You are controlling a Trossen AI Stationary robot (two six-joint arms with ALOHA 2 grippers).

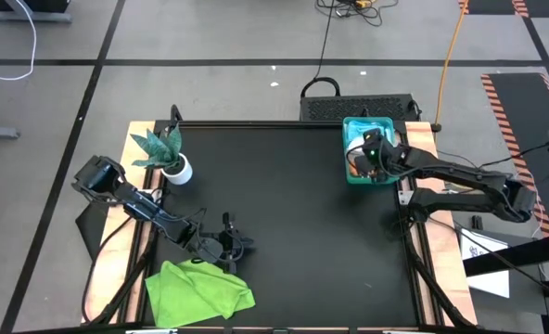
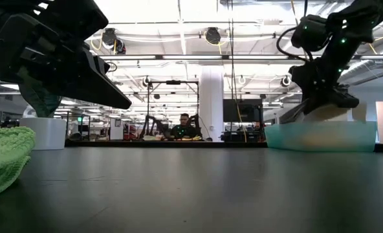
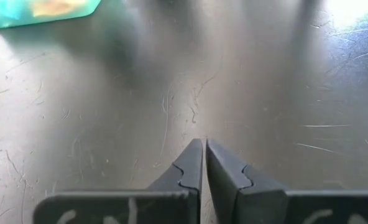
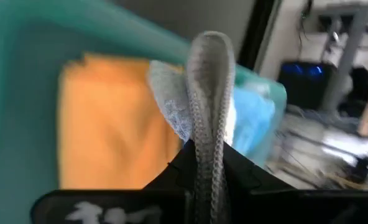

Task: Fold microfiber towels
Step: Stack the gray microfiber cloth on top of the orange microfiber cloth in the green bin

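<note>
A lime green towel (image 1: 200,292) lies crumpled on the black table near its front left corner. My left gripper (image 1: 228,244) hovers just beyond the towel's far edge, shut, with nothing between its fingers (image 3: 204,163). My right gripper (image 1: 368,156) is over the teal tray (image 1: 352,130) at the far right, shut on a white-grey towel (image 4: 209,81). An orange towel (image 4: 109,124) and a pale blue towel (image 4: 257,121) lie in the tray below it. My right gripper pinches a fold of the white-grey towel (image 4: 207,134) between its two fingers, slanting down from above. The fold's rounded loop (image 4: 210,46) sticks out past the fingertips. More of the cloth (image 4: 168,99) spreads beside the fingers over the tray.
A small green plant in a white pot (image 1: 171,158) stands at the far left of the table. The wide black middle of the table (image 1: 284,213) lies between the two arms. A person sits far off in the room behind the table (image 2: 185,126).
</note>
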